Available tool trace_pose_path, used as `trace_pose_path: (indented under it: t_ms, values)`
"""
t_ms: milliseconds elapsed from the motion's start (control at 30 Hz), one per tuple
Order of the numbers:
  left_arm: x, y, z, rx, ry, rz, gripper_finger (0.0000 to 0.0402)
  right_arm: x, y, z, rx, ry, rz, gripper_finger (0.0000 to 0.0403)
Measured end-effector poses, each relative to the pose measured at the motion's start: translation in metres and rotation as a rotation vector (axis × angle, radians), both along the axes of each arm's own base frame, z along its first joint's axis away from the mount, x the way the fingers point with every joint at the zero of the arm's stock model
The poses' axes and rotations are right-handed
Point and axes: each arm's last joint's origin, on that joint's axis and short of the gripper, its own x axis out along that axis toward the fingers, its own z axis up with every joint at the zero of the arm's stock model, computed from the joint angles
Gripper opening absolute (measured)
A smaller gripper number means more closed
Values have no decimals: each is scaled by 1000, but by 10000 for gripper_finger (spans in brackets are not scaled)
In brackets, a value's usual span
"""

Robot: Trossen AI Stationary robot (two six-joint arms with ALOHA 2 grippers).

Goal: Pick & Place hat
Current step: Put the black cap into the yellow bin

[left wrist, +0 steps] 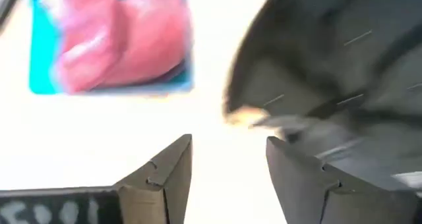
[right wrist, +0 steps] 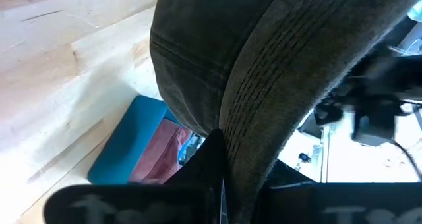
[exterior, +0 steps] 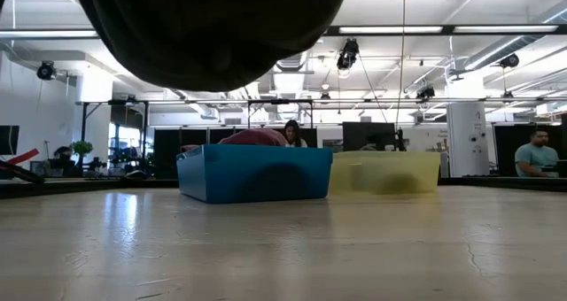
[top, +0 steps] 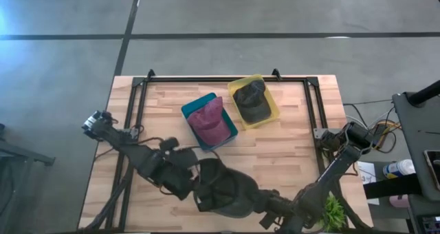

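A dark olive hat (top: 223,189) hangs over the table's near middle, with my right gripper (right wrist: 221,141) shut on it; the low view shows the hat (exterior: 213,35) high above the tabletop. My left gripper (left wrist: 227,141) stands open just left of the hat (left wrist: 330,72), with only bare table between its fingers. Farther back, a pink hat (top: 208,120) lies in a blue bin (top: 189,110). Another dark hat (top: 251,100) lies in a yellow bin (top: 273,110) beside it. My right gripper pinches the hat's stitched brim (right wrist: 254,112) between its two fingers, at the brim's edge. The fingers come from the table's near right side, slanting slightly down. The hat is lifted clear of the table, its crown (right wrist: 191,46) beyond the fingers.
The two bins stand side by side at the table's far middle, inside a black frame (top: 227,79) that runs round the tabletop. A green plant-like thing (top: 333,210) sits at the near right corner. People are in the room behind (exterior: 536,155).
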Motion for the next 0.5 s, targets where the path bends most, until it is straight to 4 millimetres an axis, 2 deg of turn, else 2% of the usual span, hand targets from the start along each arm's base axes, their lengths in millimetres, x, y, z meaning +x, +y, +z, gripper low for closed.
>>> trace_pose_path:
  t_ms: [67, 233, 367, 500]
  values:
    - [-4, 6, -11, 49, 84, 20, 186, 0, 0, 0, -4, 1, 2, 13]
    - [6, 12, -48, 12, 173, -28, 186, -2, 2, 0, -61, 25, 31, 13]
    - [21, 11, -74, -56, 88, -75, 186, -3, 5, 2, -53, 17, 38, 13]
    - [36, 2, -79, -190, -53, -117, 186, -3, 6, 3, -44, 12, 40, 13]
